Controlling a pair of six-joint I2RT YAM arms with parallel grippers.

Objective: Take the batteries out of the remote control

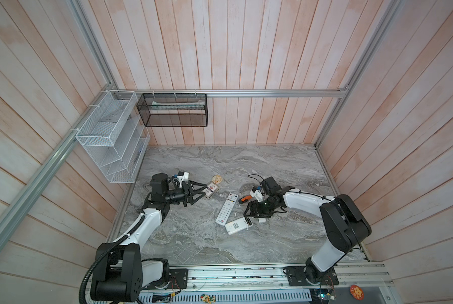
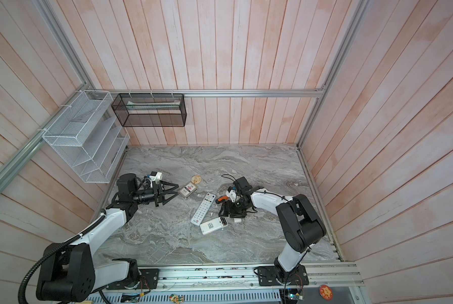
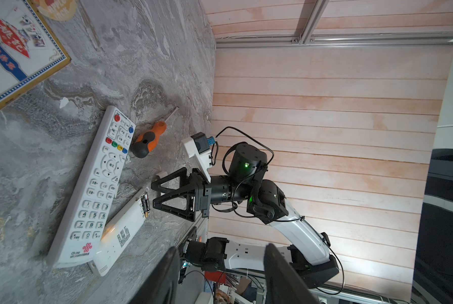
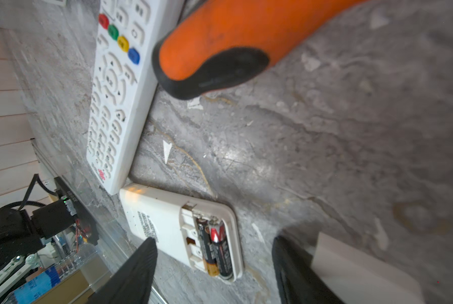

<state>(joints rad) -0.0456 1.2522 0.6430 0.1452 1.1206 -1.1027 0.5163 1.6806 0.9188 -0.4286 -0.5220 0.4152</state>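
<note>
Cover stage done, by the look of it; removal of the cells not yet begun. Both batteries point(image 4: 217, 247) seated side by side in the open bay at the right end of the small white remote point(image 1: 236, 226). Lying back up near the middle of the marble tabletop point(image 1: 194, 242), left end just beside the near end of the long button-up remote point(image 1: 226, 209).

Low over the table just right of that bay, the right gripper point(image 3: 156, 193), jaws spread wide, gripping nothing. Flat on the marble just beside one finger, a small white plate point(image 1: 261, 220), most likely the bay's cover; touching or not, impossible to tell. Just beyond on the far side, an orange-handled screwdriver point(image 1: 243, 199), untouched.

Well off to the left by the playing-card box point(image 1: 211, 190), the left gripper point(image 1: 205, 190), partly spread and empty, pointing right.

Next, judging from this: get the right gripper over to the orange-handled screwdriver and take hold of it. Calls for a narrower jaw setting, to close on the handle. Getting the cells out later calls for steadying the casing, probably light enough to slide or tip. Likely worth bringing the left gripper across to pin the left half. Needs care with any spring contact, apt to flick a freed cell off across the smooth marble.
</note>
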